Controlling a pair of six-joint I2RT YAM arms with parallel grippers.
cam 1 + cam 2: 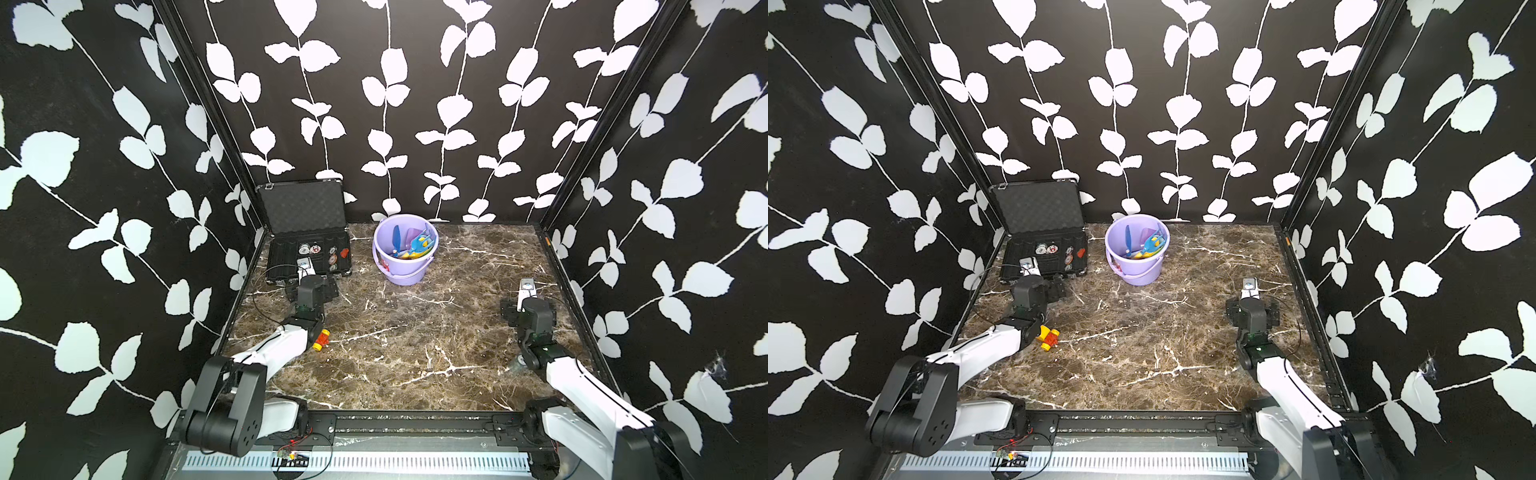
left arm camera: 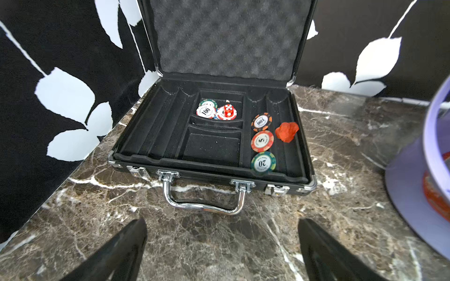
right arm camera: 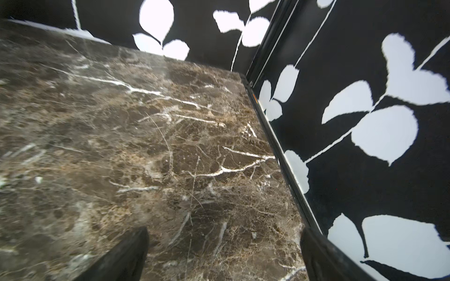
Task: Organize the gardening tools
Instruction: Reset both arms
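Nearest the arm bases, the counter (image 1: 415, 353) is bare brown marble. A toy car (image 1: 321, 338), yellow and red, sits just beside the left forearm (image 1: 282, 345), partly hidden by it. It is no tool, so I see no reason to shift it.

Left claw (image 2: 221, 233): jaws spread wide, nothing between them, low over the marble just short of a chrome handle (image 2: 204, 206). Right claw (image 3: 224, 233): likewise wide and empty, facing bare counter near the right side wall (image 3: 365, 150). Both arms are well apart from the bucket. Judgement: arms still moving, the sorting done or nearly so.

Further back, left corner: the handle belongs to an open black case (image 2: 136, 136), lid propped upright. It holds poker chips (image 2: 261, 141), a red die (image 2: 229, 113) and a crumpled red scrap (image 2: 286, 131). No tools in it.

Farthest, centre rear: lavender bucket (image 1: 405, 272), upright. The garden tools (image 1: 409, 245) stand bunched inside, leaning toward its right wall; blue, light blue, yellow and purple parts show, count unreadable. None seen loose on the counter. Likely stood on end so they all fit in one container.
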